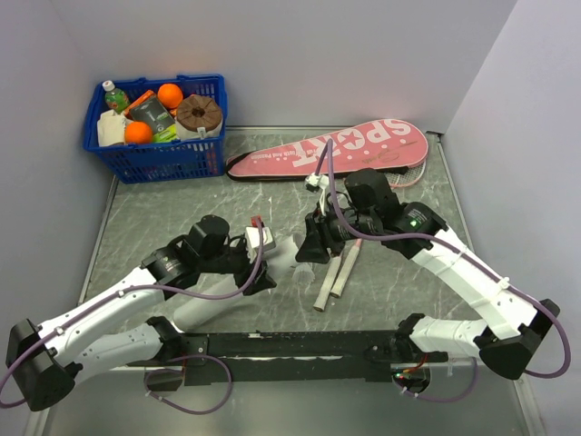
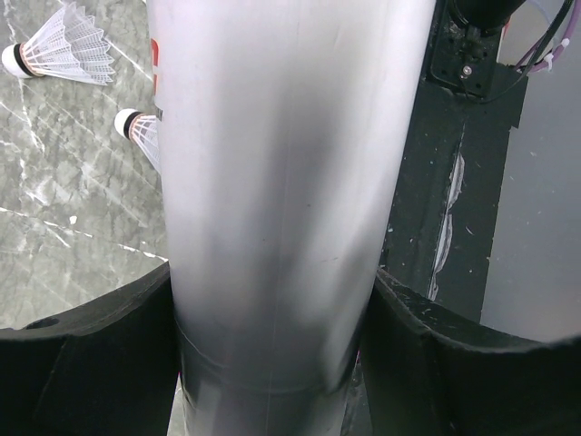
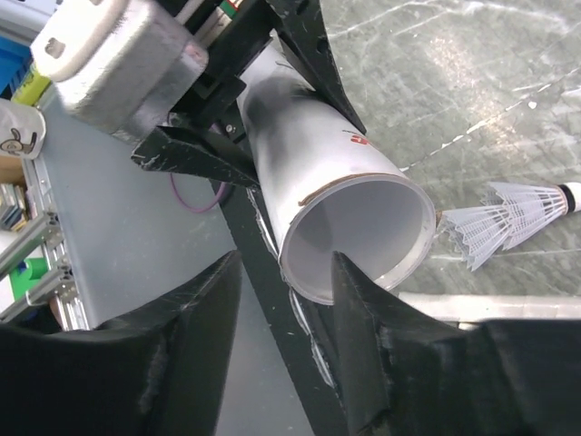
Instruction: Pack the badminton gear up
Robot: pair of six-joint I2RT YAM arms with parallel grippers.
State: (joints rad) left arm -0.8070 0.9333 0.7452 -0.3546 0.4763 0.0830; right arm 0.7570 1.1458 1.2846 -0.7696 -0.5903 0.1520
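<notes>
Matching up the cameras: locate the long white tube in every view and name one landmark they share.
Top external: long white tube about mid-frame, only a short stretch showing.
Left wrist: fills the middle of the picture, top to bottom.
Right wrist: upper centre, its open end facing the camera.
Shared landmark: black base rail.
</notes>
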